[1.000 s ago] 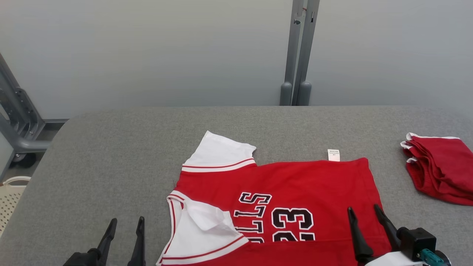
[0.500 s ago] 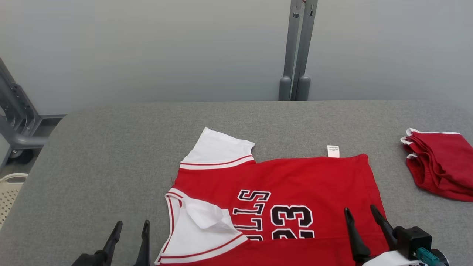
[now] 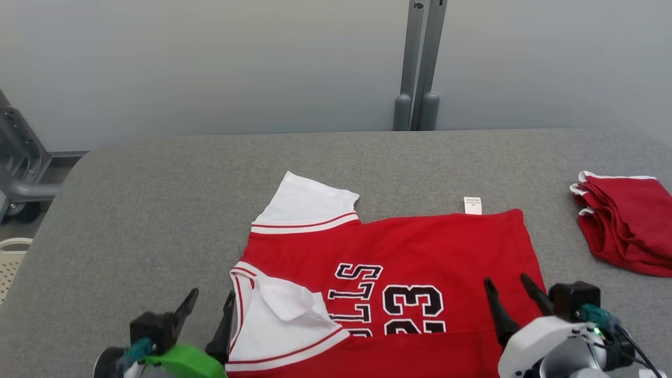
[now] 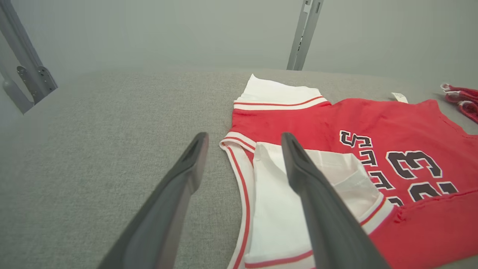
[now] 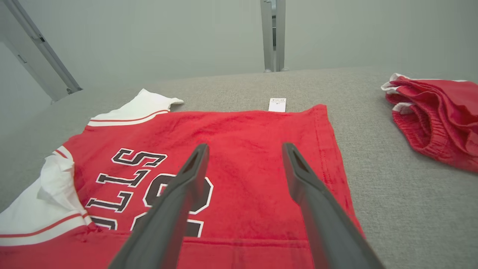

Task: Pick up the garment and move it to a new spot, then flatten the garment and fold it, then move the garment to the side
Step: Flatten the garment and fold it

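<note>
The garment (image 3: pixel 420 252) is a red jersey with white sleeves, black lettering and the number 23. It lies sideways on the grey table, its near edge folded over and its near sleeve laid onto the body. In the wrist views the jersey (image 4: pixel 373 123) (image 5: pixel 239 142) spreads ahead of the fingers. My left gripper (image 3: pixel 211 301) (image 4: pixel 243 140) stands open at the jersey's collar edge, one finger over the white sleeve. Above the jersey's hem end, my right gripper (image 3: pixel 507 282) (image 5: pixel 244 151) is open with nothing between its fingers.
A folded pile of red cloth with white trim (image 3: pixel 625 231) (image 5: pixel 437 112) lies at the table's right edge. A grey post (image 3: pixel 417 68) stands behind the table (image 3: pixel 157 210). A metal frame (image 3: pixel 21 168) and a pale basket (image 3: pixel 10 262) are off the left side.
The camera has tilted, so the whole scene sits higher in view. Both grippers have come forward; the left one has moved right, up to the jersey's collar edge.
</note>
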Motion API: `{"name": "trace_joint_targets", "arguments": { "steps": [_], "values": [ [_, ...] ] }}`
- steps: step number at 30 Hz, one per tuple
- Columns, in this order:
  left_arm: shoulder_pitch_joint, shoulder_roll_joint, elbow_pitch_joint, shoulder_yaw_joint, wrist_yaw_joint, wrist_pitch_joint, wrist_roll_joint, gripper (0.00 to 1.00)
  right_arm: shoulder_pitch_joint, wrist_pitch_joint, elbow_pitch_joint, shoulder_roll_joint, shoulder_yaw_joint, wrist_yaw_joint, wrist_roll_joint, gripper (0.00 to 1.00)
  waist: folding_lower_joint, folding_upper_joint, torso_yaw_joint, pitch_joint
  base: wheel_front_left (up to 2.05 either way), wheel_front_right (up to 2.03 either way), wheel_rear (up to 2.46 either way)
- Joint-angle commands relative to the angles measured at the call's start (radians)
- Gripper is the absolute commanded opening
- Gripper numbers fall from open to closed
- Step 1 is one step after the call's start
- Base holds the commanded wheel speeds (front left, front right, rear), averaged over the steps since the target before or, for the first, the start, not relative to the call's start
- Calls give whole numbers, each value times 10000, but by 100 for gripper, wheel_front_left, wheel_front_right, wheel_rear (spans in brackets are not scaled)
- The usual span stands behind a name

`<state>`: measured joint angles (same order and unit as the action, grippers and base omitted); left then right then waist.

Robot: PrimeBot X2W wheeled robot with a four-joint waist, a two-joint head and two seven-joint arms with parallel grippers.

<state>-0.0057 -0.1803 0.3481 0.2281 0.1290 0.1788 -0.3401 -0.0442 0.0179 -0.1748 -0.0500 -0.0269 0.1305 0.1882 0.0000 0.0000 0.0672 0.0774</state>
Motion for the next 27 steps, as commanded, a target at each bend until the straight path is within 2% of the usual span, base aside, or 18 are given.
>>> {"name": "trace_joint_targets", "arguments": {
  "steps": [1,7,8,13,19,27],
  "values": [
    [-593,-124,166,147,22,-349,-162,100,312,-666,60,-155,-143,1,-142,100,0,0,-41,-159,0,0,0],
    [-3016,-441,1114,1208,9,-1885,-286,100,1951,-4272,242,-1064,-794,-3,-390,100,0,0,-340,-970,0,0,0],
    [-3016,-441,1114,1208,9,-1885,-286,100,1951,-4272,242,-1064,-794,-3,-390,100,0,0,-340,-970,0,0,0],
    [-5073,-591,2088,1592,6,-2642,-449,100,3885,-6249,148,-1479,-1197,-5,147,100,0,0,-843,-2194,0,0,0],
    [-7384,-879,3074,2056,5,-3340,-849,100,5941,-7105,-266,-1850,-1825,-3,342,100,0,0,-1315,-3603,0,0,0],
    [-9532,-1525,3950,3510,4,-4717,-1463,100,7289,-6995,-819,-2118,-2537,-3,542,100,0,0,-1843,-4640,0,0,0]
  ]
}}
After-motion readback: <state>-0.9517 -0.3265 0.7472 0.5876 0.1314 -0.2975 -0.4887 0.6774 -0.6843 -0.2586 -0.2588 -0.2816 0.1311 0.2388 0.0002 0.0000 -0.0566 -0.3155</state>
